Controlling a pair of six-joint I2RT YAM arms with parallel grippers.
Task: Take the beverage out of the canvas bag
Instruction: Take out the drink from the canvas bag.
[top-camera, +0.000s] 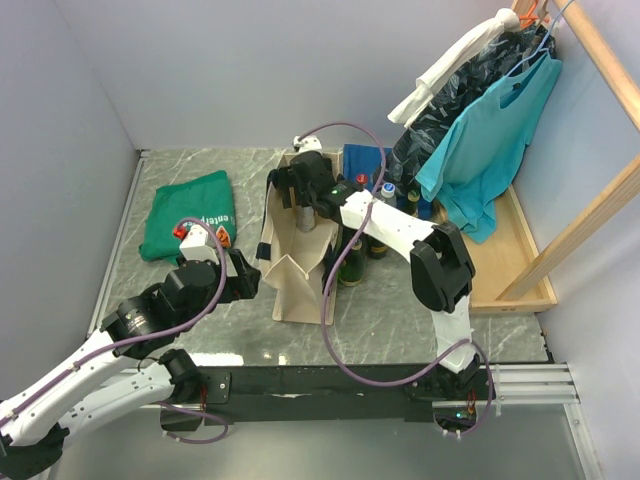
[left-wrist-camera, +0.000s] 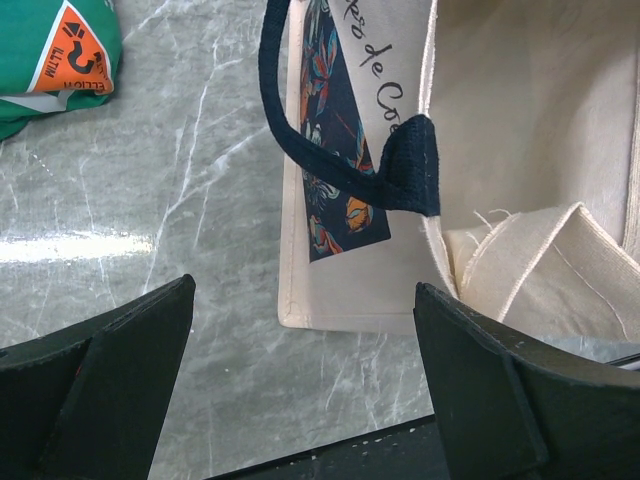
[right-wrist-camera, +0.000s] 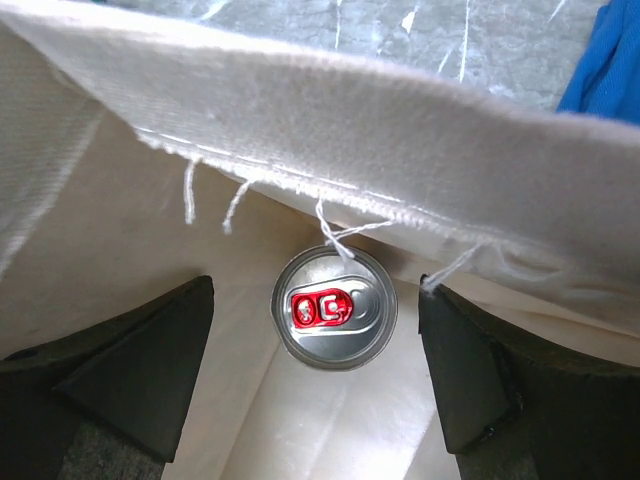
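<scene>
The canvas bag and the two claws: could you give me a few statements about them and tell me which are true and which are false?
1. A can with a red tab stands inside the canvas bag. True.
2. The right claw is shut on the can. False: it is open, with a finger on either side of the can and a gap on both sides.
3. The left claw is open and holds nothing. True.
4. The green T-shirt lies inside the bag. False: it lies folded on the table, to the left of the bag.
</scene>
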